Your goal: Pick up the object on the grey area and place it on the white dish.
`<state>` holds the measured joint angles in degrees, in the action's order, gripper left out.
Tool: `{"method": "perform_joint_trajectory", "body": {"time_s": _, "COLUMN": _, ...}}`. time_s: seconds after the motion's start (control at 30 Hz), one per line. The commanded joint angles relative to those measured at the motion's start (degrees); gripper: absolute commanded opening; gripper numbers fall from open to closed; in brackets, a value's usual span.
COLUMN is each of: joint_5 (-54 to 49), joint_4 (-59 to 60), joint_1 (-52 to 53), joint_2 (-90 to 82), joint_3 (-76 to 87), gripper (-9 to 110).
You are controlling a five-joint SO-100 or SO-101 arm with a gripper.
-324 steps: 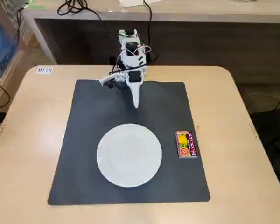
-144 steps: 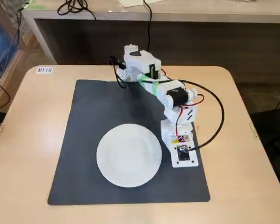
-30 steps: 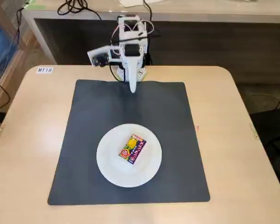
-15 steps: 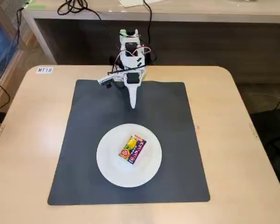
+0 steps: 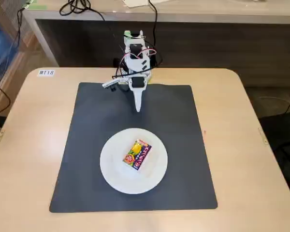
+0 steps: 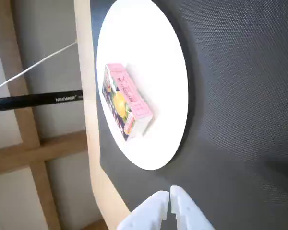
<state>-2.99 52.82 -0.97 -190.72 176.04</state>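
Since the object [image 5: 137, 154] lies near the middle of the white dish [image 5: 111, 169], well clear of the closed, empty gripper [image 6: 169, 197], only a stray arm sweep could dislodge it.

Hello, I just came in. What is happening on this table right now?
A small robot arm is working over a dark grey mat. The yellow box lies flat on the white plate, near its middle, so the placing looks done. Nothing is holding the box. The gripper is empty, its fingers closed together, and it hangs over the far part of the mat, well apart from the plate.
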Motion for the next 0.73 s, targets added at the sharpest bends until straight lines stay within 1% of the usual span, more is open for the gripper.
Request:
{"method": "perform_joint_trajectory", "body": {"time_s": 0.0, "joint_5": -0.44, "joint_4": 0.09, "joint_1": -0.35, "joint_2": -1.32, "joint_3": 4.83, "gripper": 5}}
{"method": "perform_joint_trajectory", "body": {"time_s": 0.03, "joint_5": -0.44, "joint_4": 0.09, "joint_1": -0.35, "joint_2": -1.32, "joint_3": 4.83, "gripper": 1}}
{"method": "perform_joint_trajectory", "body": {"time_s": 0.07, "joint_5": -0.44, "joint_4": 0.09, "joint_1": -0.35, "joint_2": -1.32, "joint_3": 4.83, "gripper": 0}}
{"method": "perform_joint_trajectory", "body": {"time_s": 0.7, "joint_5": 0.0, "joint_4": -0.7, "joint_1": -0.09, "joint_2": -1.32, "joint_3": 5.01, "gripper": 0}}
